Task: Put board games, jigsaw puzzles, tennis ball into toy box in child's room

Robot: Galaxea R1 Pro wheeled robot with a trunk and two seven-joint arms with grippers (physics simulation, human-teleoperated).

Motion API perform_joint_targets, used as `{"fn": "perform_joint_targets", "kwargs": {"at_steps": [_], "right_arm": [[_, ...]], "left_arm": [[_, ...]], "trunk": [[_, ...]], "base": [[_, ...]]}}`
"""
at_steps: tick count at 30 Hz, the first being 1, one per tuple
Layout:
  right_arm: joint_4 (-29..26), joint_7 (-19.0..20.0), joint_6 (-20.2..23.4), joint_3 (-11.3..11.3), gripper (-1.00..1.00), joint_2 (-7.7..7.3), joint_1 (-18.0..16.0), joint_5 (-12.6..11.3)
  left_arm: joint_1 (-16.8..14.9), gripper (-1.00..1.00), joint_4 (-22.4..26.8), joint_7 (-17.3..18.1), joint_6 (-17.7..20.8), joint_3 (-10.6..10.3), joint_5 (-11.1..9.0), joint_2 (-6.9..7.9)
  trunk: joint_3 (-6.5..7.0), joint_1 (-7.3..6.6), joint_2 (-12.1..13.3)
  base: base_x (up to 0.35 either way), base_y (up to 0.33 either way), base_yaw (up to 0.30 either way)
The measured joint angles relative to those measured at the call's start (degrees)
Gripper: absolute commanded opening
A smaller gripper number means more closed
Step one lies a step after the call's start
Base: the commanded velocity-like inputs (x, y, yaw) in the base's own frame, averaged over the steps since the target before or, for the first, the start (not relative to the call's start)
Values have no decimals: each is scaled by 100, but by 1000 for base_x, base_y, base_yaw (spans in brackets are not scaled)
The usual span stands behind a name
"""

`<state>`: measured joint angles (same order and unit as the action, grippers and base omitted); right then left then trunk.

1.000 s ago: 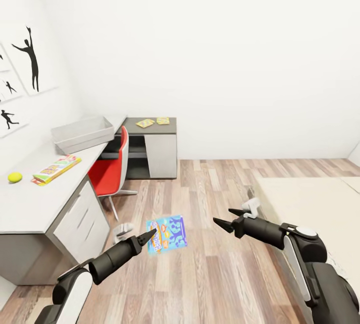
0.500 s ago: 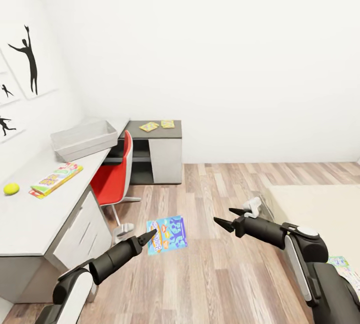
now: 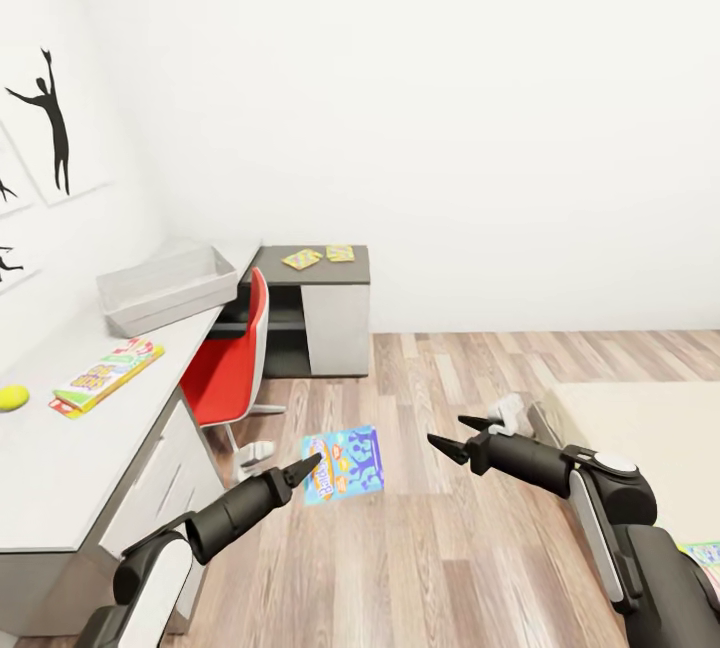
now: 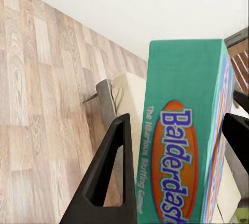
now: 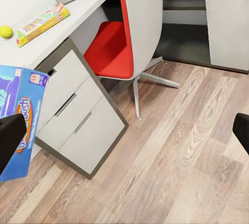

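The left gripper [image 3: 312, 458] is clamped on the blue game [image 3: 345, 463], a flat Balderdash box held up on edge over the plank floor [image 3: 450, 548]; in the left wrist view its green side panel [image 4: 181, 146] sits between the 2 black fingers [image 4: 111, 177]. The right gripper [image 3: 455, 436] carries nothing, its fingers spread apart above the floor, just beside the corner of the bed [image 3: 640, 428].

On the table [image 3: 60, 448] at the left, the toy box [image 3: 165, 283] stands at the far end near the corner. A yellow-edged game [image 3: 105, 375] lies flat nearer the robot, and the ball [image 3: 12, 396] rests just beyond it toward the wall, apart from the game. The right wrist view shows the same game [image 5: 44, 22] and ball [image 5: 5, 31] on the table top above a drawer unit [image 5: 83, 125].

The 2 puzzles [image 3: 320, 255] lie side by side on the dark cabinet section [image 3: 315, 273], well apart from the toy box. A red chair [image 3: 235, 353] stands tucked in at the table corner. A corner of another colourful box [image 3: 705, 556] peeks out on the bed at the right edge of the head view. Black silhouette pictures [image 3: 45, 123] hang on the left wall.
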<state>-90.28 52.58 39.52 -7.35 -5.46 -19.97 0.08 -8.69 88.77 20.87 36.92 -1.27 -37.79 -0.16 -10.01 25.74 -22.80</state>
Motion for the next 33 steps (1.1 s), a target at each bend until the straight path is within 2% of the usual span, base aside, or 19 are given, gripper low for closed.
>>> {"fn": "perform_joint_targets", "kwargs": {"at_steps": [7, 17, 22, 26, 33], "right_arm": [[-1, 0, -1, -4, 100, 1, -1, -5], [4, 0, -1, -5, 100, 1, -1, -3], [5, -5, -1, -9, 100, -7, -1, -4], [9, -7, -3, -17, 100, -10, -1, -3], [34, 1, -39, -53, 100, -13, -1, -9]], "left_arm": [[-9, -100, 170, -16, 56, -141, -25, -22], [-13, -100, 224, -67, 97, -195, -28, -31], [-14, -100, 235, -267, 105, -233, -37, -62], [-14, -100, 232, -468, 104, -343, -9, -162], [-19, -100, 225, -720, 102, -472, -14, -235]], "trunk": [[0, 0, 0], [0, 1, 0], [0, 1, 0], [0, 1, 0], [0, 1, 0]], "base": [[32, 13, 0], [9, 4, 0], [2, 1, 0], [1, 0, 0], [0, 0, 0]]}}
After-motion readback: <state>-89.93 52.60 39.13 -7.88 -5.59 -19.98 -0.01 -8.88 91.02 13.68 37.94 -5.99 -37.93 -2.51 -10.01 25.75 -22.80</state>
